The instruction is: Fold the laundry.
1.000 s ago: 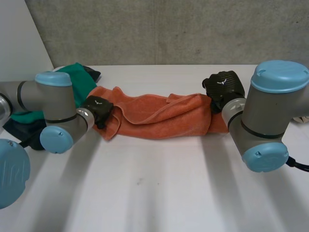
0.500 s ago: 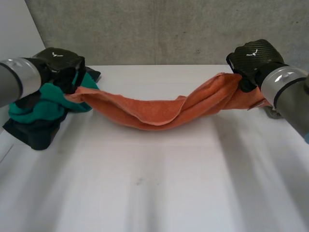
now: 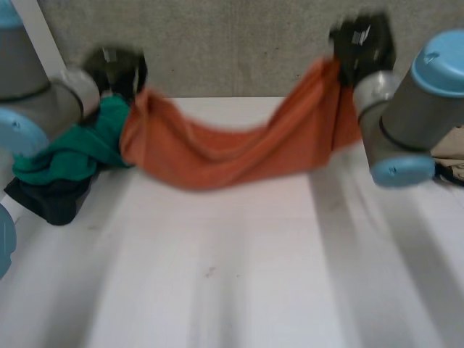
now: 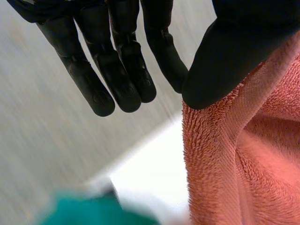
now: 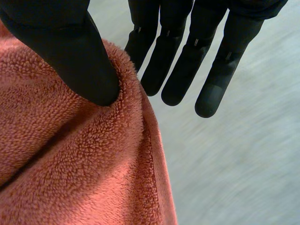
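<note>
at the orange towel's point(image 3: 217, 156) left end, a green cloth point(image 3: 72, 148) lies on a dark cloth point(image 3: 47, 199) on the white table point(image 3: 239, 275), and the left hand point(image 3: 116, 69) grasps that raised end, thumb clamped on the terry, fingers straight. the towel sags in its middle toward the table. at its right end, the right hand point(image 3: 362, 43) grasps it likewise under its thumb.

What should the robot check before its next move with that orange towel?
1. The left hand holds one end of the orange towel: ok, thumb pinches it.
2. The right hand holds the other end: ok, thumb pinches it.
3. Towel spread flat: not ok, bunched and sagging.
4. Middle lifted off the table: cannot tell.
5. Towel clear of the green cloth: cannot tell, they overlap in the head view.
</note>
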{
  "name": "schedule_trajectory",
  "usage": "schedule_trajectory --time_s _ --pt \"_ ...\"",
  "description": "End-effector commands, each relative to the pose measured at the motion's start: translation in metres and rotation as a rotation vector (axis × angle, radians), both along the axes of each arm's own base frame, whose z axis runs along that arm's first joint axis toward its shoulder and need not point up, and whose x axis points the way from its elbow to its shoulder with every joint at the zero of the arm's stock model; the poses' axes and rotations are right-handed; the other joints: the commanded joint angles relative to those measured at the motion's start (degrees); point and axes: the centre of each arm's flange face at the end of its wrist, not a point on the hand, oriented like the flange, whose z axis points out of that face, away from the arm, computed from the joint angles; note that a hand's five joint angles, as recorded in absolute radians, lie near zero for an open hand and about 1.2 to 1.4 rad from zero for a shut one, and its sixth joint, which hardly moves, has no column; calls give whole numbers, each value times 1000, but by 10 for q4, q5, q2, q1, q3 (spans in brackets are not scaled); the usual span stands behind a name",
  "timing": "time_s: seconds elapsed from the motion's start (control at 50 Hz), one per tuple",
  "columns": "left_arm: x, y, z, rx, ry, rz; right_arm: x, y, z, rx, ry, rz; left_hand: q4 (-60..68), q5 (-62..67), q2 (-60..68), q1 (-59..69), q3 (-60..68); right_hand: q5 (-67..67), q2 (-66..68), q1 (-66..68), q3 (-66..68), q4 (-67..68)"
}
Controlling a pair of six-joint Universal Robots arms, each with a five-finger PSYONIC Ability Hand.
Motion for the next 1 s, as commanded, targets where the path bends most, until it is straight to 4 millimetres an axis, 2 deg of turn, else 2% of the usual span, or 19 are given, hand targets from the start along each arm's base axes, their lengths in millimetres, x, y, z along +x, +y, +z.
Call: schedule_trajectory --time_s 0.02,0.08,0.12,0.2,0.28,0.3,0.36,0.4,0.46,0.48,0.52,0.54,0.62,0.72,0.76,0.78,0.82,0.9,1.0 --pt "2 11 126 -435 274 41 3 6 96 -359 -286 -10 113 133 114 137 117 142 121 147 116 112" --pt "5 15 136 -455 297 62 3 13 105 -372 -298 -2 113 133 114 137 117 142 121 147 116 112" --pt "6 14 133 -438 293 65 4 16 102 -353 -286 9 113 133 114 137 117 142 121 147 116 112" --pt "12 8 110 -342 271 93 3 20 86 -269 -242 36 113 133 114 137 117 142 121 147 116 112" --pt "20 1 71 -201 222 119 3 23 50 -131 -164 72 113 133 114 137 117 142 121 147 116 112" --pt "24 0 52 -139 199 125 2 24 30 -64 -121 87 113 133 114 137 117 142 121 147 116 112" --pt "31 -1 21 -54 151 123 -1 28 -1 44 -49 103 113 133 114 137 117 142 121 147 116 112" --pt "42 -2 -25 51 75 110 -8 33 -44 174 35 108 113 133 114 137 117 142 121 147 116 112" --pt "50 0 -60 136 25 103 -12 40 -79 267 100 115 113 133 114 137 117 142 121 147 116 112" --pt "55 2 -85 196 -9 101 -14 44 -102 324 141 118 113 133 114 137 117 142 121 147 116 112" --pt "60 4 -106 248 -36 96 -15 50 -123 373 182 124 113 133 114 137 117 142 121 147 116 112" --pt "65 5 -124 291 -61 94 -16 55 -140 409 220 126 113 133 114 137 117 142 121 147 116 112" --pt "74 9 -156 367 -135 97 -15 66 -164 460 285 134 113 133 114 137 117 142 121 147 116 112" --pt "80 14 -157 397 -213 91 -11 77 -164 474 281 136 106 127 108 130 110 142 121 147 116 112" --pt "81 16 -150 399 -216 90 -9 81 -159 470 268 141 -74 -54 -73 -51 -70 142 121 147 116 112" --pt "81 18 -142 393 -211 90 -9 82 -151 463 248 140 -267 -247 -266 -243 -263 142 121 147 116 112" --pt "81 21 -134 388 -206 86 -9 84 -145 458 224 142 -403 -383 -402 -379 -399 142 121 147 116 112" --pt "80 33 -117 362 -205 76 -10 87 -138 465 177 145 -424 -403 -422 -400 -419 142 121 147 116 112" --pt "76 52 -116 318 -261 30 -11 88 -130 464 138 146 -439 -419 -437 -415 -435 142 121 147 116 112"
